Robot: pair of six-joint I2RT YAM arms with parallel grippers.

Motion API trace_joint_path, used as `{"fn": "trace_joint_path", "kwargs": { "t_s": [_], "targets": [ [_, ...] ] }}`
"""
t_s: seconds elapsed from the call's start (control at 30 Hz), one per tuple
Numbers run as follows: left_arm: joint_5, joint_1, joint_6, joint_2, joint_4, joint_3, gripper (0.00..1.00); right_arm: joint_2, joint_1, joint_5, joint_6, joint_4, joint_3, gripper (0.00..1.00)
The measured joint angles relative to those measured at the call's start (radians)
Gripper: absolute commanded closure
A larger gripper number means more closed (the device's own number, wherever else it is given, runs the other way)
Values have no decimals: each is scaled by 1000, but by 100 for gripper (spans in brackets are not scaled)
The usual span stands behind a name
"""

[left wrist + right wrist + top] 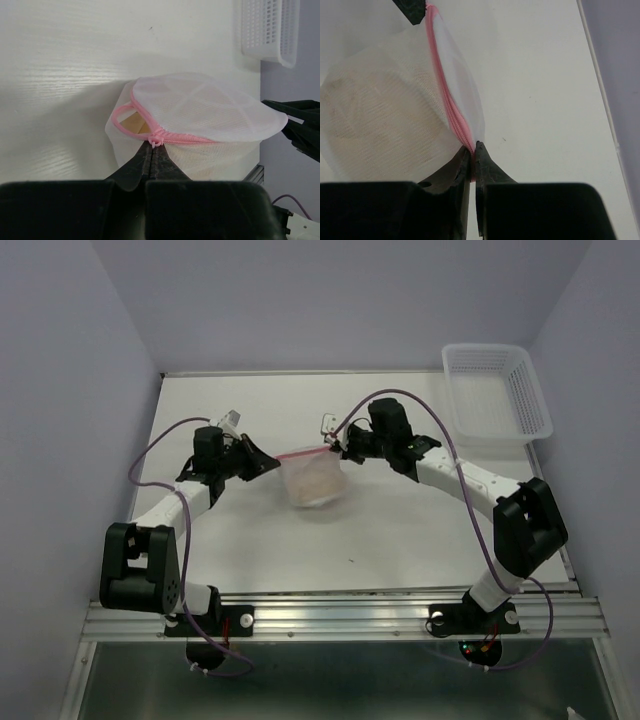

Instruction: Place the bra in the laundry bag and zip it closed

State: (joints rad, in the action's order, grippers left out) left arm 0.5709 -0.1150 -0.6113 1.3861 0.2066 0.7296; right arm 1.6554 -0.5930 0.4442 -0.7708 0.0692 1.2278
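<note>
The laundry bag (313,478), white mesh with pink zipper edging, hangs stretched between my two grippers above the table. The tan bra (132,123) is inside; it shows through a short open gap of the zipper and faintly through the mesh (380,120). My left gripper (274,462) is shut on the pink zipper pull (156,142) at its fingertips (154,147). From the pull rightward the zipper (195,140) is closed. My right gripper (336,448) is shut on the bag's pink zipper edge (451,112), pinching it at the tips (473,148).
A rigid white slotted basket (495,390) stands at the table's back right corner and also shows in the left wrist view (272,30). The white table (400,530) lies under the bag. The right gripper's black fingers (300,125) show beyond the bag.
</note>
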Motion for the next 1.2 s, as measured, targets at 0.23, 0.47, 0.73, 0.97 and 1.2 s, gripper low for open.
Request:
{"fn": "trace_joint_path", "kwargs": {
  "t_s": [0.23, 0.47, 0.73, 0.97, 1.2],
  "targets": [
    [-12, -42, 1, -5, 24, 28, 100, -8, 37, 33, 48, -27, -15, 41],
    [-74, -128, 17, -43, -6, 108, 100, -24, 75, 2, 121, -8, -9, 11],
    [-117, -204, 29, -44, -35, 181, 100, -85, 69, 44, 148, 44, 13, 8],
    [-164, -256, 29, -30, -78, 234, 100, -75, 2, 49, 174, 50, 94, 8],
    [-180, -279, 58, -9, -125, 270, 100, 17, -16, 65, 157, 55, 175, 11]
  ]
}}
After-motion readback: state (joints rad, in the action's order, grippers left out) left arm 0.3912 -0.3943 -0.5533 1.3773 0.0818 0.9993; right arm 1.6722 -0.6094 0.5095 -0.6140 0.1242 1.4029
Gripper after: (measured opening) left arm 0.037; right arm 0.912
